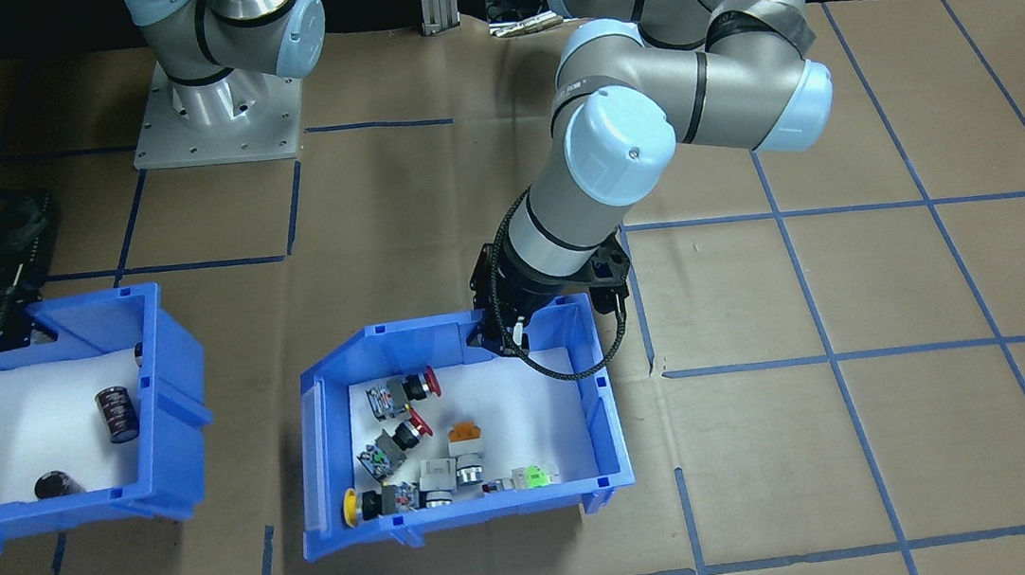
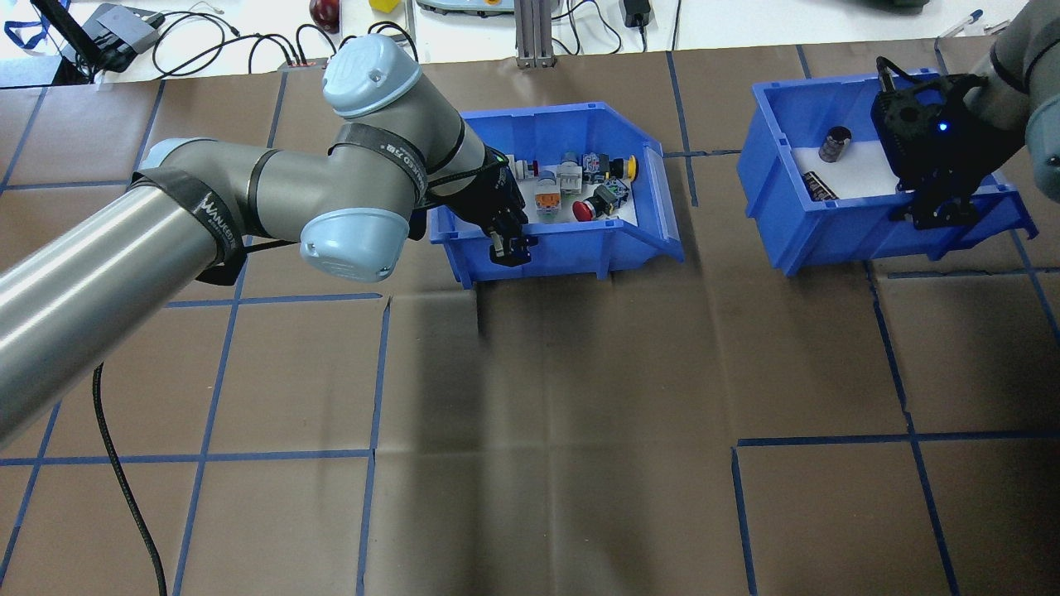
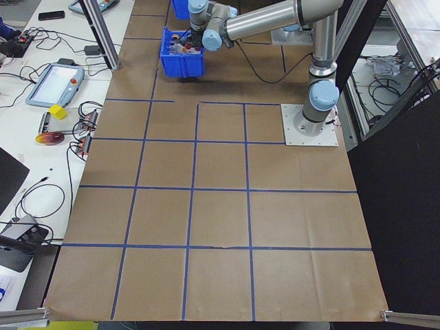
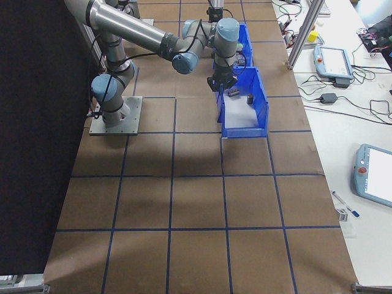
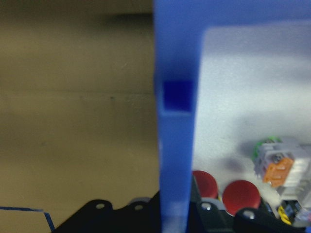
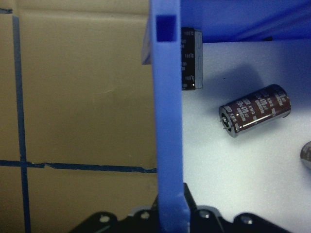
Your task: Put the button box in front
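Button box (image 5: pixel 175 121) wall straddled by left gripper (image 2: pixel 512 248).
Clamped on near wall; right gripper (image 2: pixel 936 211) likewise gripping capacitor bin (image 2: pixel 816 228) wall.

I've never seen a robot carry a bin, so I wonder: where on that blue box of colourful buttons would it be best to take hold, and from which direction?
Probably the thin upright wall of the button box on the robot's side, from above. That rim is narrow enough for a pincer to straddle, one finger inside and one outside. The left pincer already sits over it, as its wrist view shows.
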`<state>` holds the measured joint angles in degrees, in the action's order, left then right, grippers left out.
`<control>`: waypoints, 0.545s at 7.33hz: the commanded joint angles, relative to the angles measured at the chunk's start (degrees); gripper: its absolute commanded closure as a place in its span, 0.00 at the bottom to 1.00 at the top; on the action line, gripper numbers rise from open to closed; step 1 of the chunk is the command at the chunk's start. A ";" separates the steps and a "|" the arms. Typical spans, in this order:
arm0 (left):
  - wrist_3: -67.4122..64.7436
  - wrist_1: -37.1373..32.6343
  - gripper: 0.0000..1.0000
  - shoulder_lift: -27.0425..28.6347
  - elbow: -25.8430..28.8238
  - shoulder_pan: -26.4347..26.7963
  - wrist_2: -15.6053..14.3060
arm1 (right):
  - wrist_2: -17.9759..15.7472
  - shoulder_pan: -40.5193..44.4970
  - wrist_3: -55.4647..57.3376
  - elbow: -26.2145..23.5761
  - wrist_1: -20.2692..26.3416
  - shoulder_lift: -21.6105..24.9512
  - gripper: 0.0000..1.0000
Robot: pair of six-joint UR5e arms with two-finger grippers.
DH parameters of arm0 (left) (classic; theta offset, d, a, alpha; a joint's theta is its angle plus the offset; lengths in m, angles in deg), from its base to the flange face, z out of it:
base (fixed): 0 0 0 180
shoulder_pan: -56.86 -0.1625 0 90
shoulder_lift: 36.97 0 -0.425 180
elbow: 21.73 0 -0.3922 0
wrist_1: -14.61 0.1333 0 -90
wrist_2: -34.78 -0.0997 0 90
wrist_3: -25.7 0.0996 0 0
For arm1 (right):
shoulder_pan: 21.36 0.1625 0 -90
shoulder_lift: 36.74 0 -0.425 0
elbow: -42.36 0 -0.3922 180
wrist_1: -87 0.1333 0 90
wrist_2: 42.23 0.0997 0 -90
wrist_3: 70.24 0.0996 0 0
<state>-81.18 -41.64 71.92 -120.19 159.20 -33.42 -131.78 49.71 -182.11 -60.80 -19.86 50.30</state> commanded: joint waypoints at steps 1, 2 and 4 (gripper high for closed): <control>0.43 0.97 0.98 1.14 0.11 -1.09 0.44 | 0.16 0.03 0.42 -4.93 -0.89 3.04 0.95; -0.52 4.11 0.98 3.32 0.64 -1.53 0.44 | 0.16 0.03 0.69 -6.07 -0.98 3.40 0.95; -0.89 5.37 0.91 4.74 1.34 -1.62 0.53 | -0.02 0.12 2.09 -6.87 -0.89 4.36 0.95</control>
<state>-82.08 -37.24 75.78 -119.18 157.74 -32.90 -131.70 49.79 -180.63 -66.98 -20.76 54.09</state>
